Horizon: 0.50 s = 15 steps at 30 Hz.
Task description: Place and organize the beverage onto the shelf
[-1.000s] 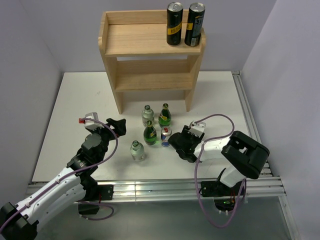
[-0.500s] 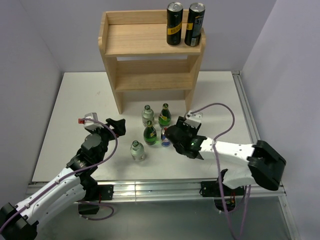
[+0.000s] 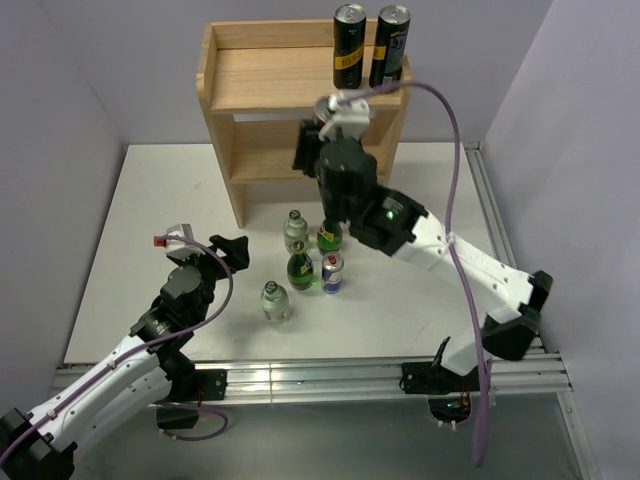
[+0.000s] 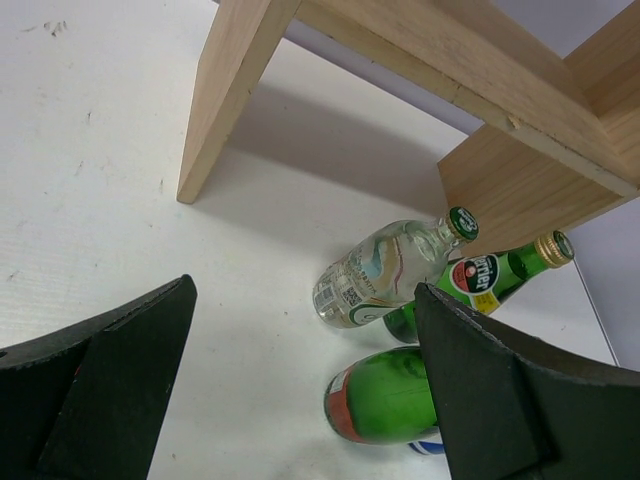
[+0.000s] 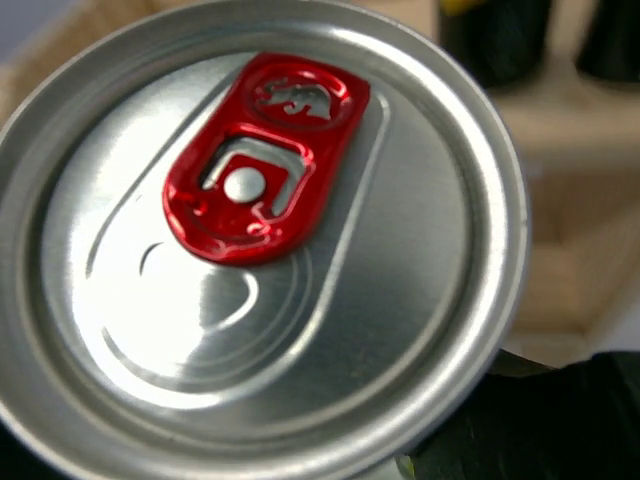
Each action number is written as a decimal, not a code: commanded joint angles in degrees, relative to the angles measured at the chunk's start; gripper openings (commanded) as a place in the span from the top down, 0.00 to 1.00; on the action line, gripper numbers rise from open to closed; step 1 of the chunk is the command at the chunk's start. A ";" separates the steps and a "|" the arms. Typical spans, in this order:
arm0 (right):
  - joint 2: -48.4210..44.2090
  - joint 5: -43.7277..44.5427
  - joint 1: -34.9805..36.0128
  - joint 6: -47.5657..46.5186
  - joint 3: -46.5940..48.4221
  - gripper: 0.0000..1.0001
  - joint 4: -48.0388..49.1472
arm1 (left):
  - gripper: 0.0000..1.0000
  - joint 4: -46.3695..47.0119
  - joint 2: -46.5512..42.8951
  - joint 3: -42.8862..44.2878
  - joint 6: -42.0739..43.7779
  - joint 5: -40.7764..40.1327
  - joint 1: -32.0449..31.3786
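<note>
White tabletop (image 3: 150,200); aluminium rail (image 3: 300,375) along its near edge; second rail (image 3: 490,220) at right edge; plain pale walls (image 3: 60,80) around.

Pale lilac walls (image 3: 60,70) — white tabletop (image 3: 160,200), aluminium rail (image 3: 300,376) in front

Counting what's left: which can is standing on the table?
The short blue-and-silver can among the bottles. The two tall black cans stand atop the shelf; the right gripper holds a red-tabbed can.

Bright, even light; soft shadow beneath the shelf (image 4: 232,100), glare across the can (image 5: 300,330), blurred background.
</note>
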 commanded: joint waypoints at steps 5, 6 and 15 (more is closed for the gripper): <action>21.37 -14.86 -1.80 -15.95 41.20 1.00 -11.97 | 0.02 -0.24 -0.53 2.10 0.47 -0.48 -0.17; 23.24 -15.39 -1.88 -16.83 44.29 1.00 -12.33 | 0.02 -0.15 -0.62 2.10 0.47 -0.40 -0.17; 28.62 -17.94 -5.56 -21.24 49.94 1.00 -2.76 | 0.02 -0.15 -1.85 0.69 0.39 0.83 -0.17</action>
